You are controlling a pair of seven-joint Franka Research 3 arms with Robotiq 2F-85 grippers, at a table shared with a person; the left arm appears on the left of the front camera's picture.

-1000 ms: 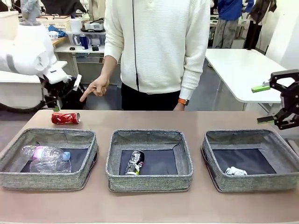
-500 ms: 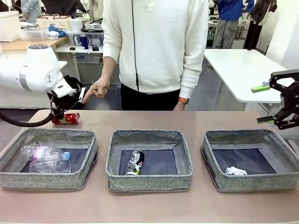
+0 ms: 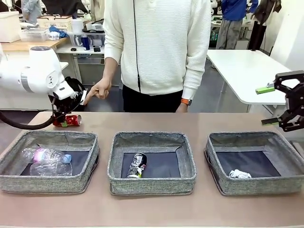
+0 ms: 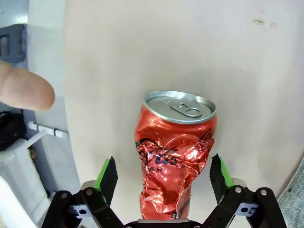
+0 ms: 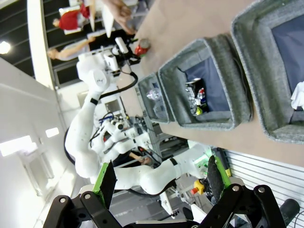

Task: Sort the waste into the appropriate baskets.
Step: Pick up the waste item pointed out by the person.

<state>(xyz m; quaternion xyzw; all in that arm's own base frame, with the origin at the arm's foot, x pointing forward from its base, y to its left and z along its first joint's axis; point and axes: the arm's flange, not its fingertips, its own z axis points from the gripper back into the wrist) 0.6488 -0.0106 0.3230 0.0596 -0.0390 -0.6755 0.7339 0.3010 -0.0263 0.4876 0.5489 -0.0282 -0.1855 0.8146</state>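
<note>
Lying on its side at the far left of the desk (image 3: 152, 121), the crushed red soda can (image 3: 67, 120) sits just beyond the left basket (image 3: 50, 161). The left pincer (image 4: 164, 178) stands wide open astride the can, one green pad on either side, neither touching it. The person's hand (image 3: 98, 89) points a finger toward that spot. The left basket holds a clear plastic bottle (image 3: 46, 161) with a blue cap and pink label. The middle basket (image 3: 152, 162) holds the black soda can (image 3: 137, 166), lying down. The right basket (image 3: 255, 162) holds the small white paper wad (image 3: 239, 175) near its front. The right pincer (image 3: 270, 104) hangs wide open and empty above the desk's far right edge, well apart from the baskets.
</note>
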